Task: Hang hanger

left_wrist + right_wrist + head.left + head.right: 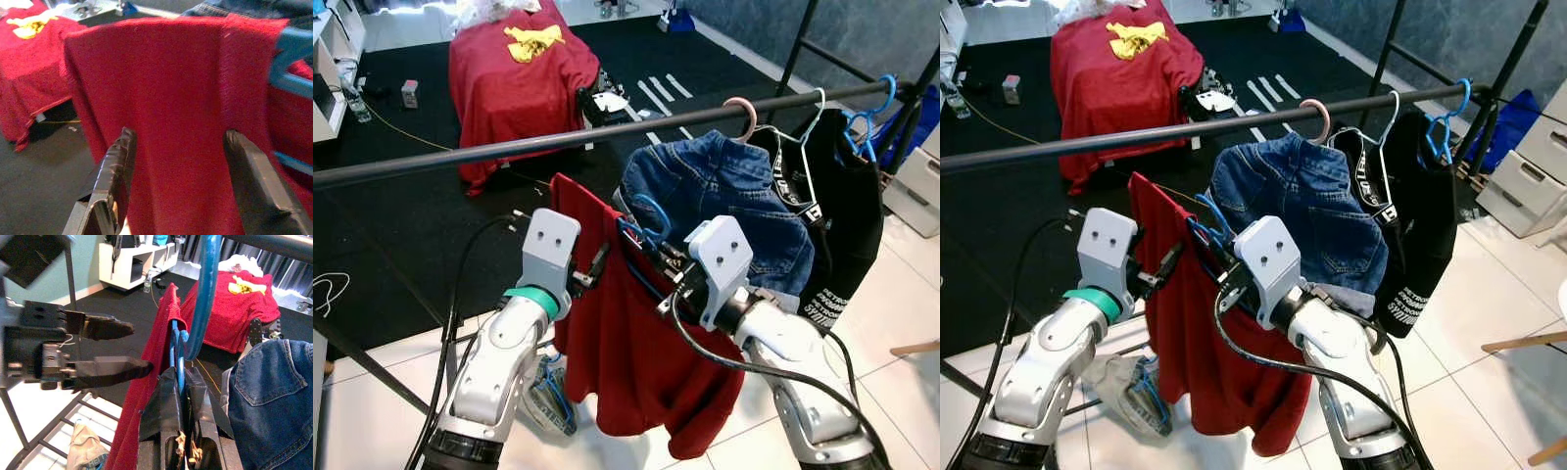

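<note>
A red garment hangs from a blue hanger just below the black rail. My right gripper is shut on the hanger's neck under its hook, and the hook sits below and in front of the rail. My left gripper is open at the garment's left shoulder, its fingers apart with the red cloth right in front of them. In the right wrist view the left gripper stands beside the cloth's edge.
On the rail's right part hang a denim garment on a pink hanger and a black garment. A red-covered table stands behind. Clothing lies on the floor below. White drawers are at far right.
</note>
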{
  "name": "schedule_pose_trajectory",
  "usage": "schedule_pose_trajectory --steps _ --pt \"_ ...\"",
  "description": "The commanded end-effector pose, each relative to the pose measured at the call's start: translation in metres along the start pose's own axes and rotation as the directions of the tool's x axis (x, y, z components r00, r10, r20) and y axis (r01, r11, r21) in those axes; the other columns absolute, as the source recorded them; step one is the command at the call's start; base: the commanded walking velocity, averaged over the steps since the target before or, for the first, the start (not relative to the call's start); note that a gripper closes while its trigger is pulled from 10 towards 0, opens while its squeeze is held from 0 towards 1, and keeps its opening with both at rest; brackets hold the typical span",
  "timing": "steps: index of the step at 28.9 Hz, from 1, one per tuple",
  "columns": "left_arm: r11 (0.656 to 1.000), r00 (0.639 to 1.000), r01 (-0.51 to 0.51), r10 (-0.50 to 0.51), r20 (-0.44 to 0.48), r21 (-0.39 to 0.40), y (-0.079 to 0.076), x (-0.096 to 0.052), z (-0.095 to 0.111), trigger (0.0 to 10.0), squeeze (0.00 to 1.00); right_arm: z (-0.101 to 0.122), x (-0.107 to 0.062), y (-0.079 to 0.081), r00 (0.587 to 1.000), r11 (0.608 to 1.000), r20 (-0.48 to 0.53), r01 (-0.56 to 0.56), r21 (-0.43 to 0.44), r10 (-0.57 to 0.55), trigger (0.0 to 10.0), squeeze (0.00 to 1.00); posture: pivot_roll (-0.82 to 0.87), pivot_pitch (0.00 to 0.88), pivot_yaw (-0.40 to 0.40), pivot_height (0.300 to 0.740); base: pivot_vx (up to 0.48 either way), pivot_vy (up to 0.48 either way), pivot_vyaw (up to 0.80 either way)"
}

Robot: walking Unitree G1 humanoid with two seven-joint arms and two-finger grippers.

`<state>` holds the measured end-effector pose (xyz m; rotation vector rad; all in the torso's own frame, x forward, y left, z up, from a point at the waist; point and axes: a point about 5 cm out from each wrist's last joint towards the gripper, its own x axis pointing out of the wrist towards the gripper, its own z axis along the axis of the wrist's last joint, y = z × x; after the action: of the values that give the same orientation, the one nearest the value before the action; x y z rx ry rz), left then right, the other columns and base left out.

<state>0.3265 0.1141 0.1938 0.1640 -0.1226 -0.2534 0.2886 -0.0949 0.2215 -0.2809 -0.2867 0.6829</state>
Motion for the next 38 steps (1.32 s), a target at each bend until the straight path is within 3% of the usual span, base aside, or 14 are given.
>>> schedule_pose_trajectory --steps 1,12,13,14,15,24,26,28,34,38 --pt "0.997 0.996 -0.075 0.075 -0.042 0.003 0.007 0.004 -0.010 10.0 0.00 0.008 -0.001 0.009 0.999 1.000 0.028 -0.026 -0.001 0.026 10.0 0.00 -0.13 0.141 0.075 0.740 0.000 0.000 0.00" --pt "0.987 0.985 -0.155 0.150 -0.083 -0.051 0.019 0.011 -0.014 10.0 0.00 0.009 -0.003 0.015 0.999 0.999 0.018 -0.048 0.004 0.048 10.0 0.00 -0.13 0.142 0.075 0.740 0.000 0.000 0.00" --pt "0.986 0.985 -0.156 0.151 -0.083 -0.062 0.020 0.011 -0.014 3.0 0.00 0.008 -0.003 0.016 0.999 0.999 0.014 -0.047 0.006 0.047 10.0 0.00 -0.13 0.143 0.078 0.740 0.000 0.000 0.00" --pt "0.986 0.985 -0.156 0.151 -0.083 -0.062 0.020 0.011 -0.014 3.0 0.00 0.008 -0.003 0.016 0.999 0.999 0.014 -0.047 0.006 0.047 10.0 0.00 -0.13 0.143 0.078 0.740 0.000 0.000 0.00" --pt "0.985 0.985 -0.159 0.153 -0.083 -0.068 0.022 0.010 -0.014 0.0 0.00 0.007 -0.003 0.016 0.999 0.999 0.010 -0.045 0.008 0.045 10.0 0.00 -0.12 0.144 0.079 0.740 0.000 0.000 0.00" --pt "0.983 0.983 -0.174 0.170 -0.076 -0.056 0.032 0.007 -0.016 0.0 0.00 0.005 -0.005 0.016 0.999 0.999 -0.006 -0.036 0.012 0.036 10.0 0.00 -0.12 0.145 0.081 0.740 0.000 0.000 0.00" --pt "0.983 0.981 -0.183 0.182 -0.062 -0.008 0.041 0.004 -0.015 0.0 0.00 0.004 -0.005 0.015 0.999 1.000 -0.014 -0.030 0.010 0.030 10.0 0.00 -0.12 0.143 0.085 0.740 0.000 0.000 0.00" --pt "0.983 0.981 -0.183 0.182 -0.062 -0.008 0.041 0.004 -0.015 0.0 0.00 0.004 -0.005 0.015 0.999 1.000 -0.014 -0.030 0.010 0.030 10.0 0.00 -0.12 0.143 0.085 0.740 0.000 0.000 0.00" --pt "0.949 0.950 -0.308 0.311 -0.028 0.072 0.075 -0.001 -0.010 0.0 0.00 0.002 -0.010 0.013 0.999 1.000 -0.032 -0.025 0.006 0.025 10.0 0.00 -0.12 0.140 0.085 0.740 0.000 0.000 0.00" --pt "0.940 0.942 -0.334 0.336 -0.014 0.077 0.080 0.000 -0.007 0.0 0.00 0.001 -0.011 0.014 0.999 1.000 -0.037 -0.030 0.006 0.031 10.0 0.00 -0.12 0.136 0.084 0.740 0.000 0.000 0.00"
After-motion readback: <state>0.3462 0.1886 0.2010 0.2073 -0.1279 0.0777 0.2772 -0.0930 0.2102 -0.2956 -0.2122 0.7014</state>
